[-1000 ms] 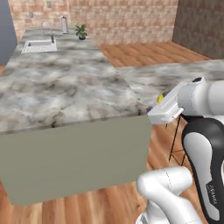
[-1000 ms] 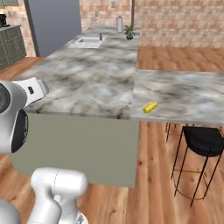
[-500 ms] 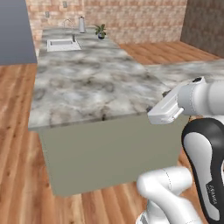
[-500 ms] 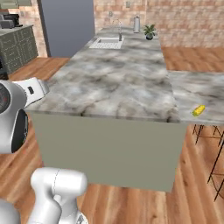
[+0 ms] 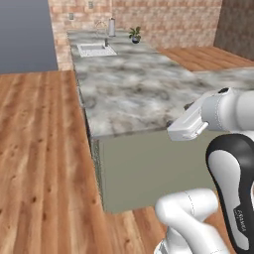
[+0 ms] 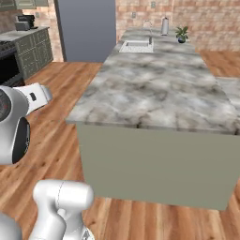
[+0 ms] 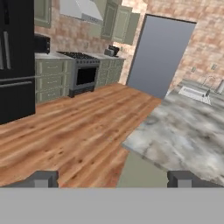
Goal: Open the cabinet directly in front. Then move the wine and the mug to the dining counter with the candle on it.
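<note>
My gripper (image 7: 112,178) is open, its two dark fingertips (image 7: 43,178) wide apart with nothing between them. It points across the wood floor toward the kitchen wall. Sage-green wall cabinets (image 7: 117,22) with recessed-panel doors hang there on either side of a range hood; I cannot tell which one is the cabinet of the task. A corner of the dining counter (image 5: 233,78) joins the marble island at the far right. The wine, the mug and the candle are out of view. My white arm (image 5: 225,111) rises at the right of the left base view.
A marble island (image 6: 154,89) with a sink (image 6: 136,45), a small plant (image 6: 181,33) and a silver jug stands close ahead. A black fridge (image 7: 15,61), low green cabinets (image 7: 50,78), a stove (image 7: 85,74) and a grey panel (image 7: 159,54) line the far side. Open wood floor (image 5: 39,149) lies left.
Both base views have swung left with the base: the island slid to the right, and the dining counter's stools and yellow stick left the picture. The gripper stays open.
</note>
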You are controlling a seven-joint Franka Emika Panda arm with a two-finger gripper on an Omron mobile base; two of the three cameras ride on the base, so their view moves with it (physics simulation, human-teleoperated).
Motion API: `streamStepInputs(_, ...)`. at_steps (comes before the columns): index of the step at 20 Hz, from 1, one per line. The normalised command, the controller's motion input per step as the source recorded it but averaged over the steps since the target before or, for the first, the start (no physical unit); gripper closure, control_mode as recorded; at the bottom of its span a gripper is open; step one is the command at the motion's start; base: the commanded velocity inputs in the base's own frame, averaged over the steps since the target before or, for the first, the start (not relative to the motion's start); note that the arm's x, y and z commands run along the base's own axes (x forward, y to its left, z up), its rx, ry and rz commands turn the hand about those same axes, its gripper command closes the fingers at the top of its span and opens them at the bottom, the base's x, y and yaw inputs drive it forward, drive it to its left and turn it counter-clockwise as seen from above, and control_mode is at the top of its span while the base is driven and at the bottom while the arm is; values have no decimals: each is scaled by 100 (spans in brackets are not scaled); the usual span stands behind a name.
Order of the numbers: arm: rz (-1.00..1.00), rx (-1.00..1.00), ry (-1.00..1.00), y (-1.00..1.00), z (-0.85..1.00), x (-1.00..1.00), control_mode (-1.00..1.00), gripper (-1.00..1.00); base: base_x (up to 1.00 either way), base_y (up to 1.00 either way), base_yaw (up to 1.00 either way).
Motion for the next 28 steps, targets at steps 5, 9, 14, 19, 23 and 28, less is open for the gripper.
streamStepInputs(5, 0, 0, 0, 0, 0, 0, 100, -100, -4, 100, 0)
streamStepInputs(9, 0, 0, 0, 0, 0, 0, 100, -100, -2, 100, 0)
streamStepInputs(14, 0, 0, 0, 0, 0, 0, 100, -100, 0, 100, 0)
streamStepInputs(19, 0, 0, 0, 0, 0, 0, 100, -100, 2, 100, 0)
streamStepInputs(23, 0, 0, 0, 0, 0, 0, 100, -100, 51, 57, -7)
streamStepInputs(28, 0, 0, 0, 0, 0, 0, 100, -100, 95, 33, -12)
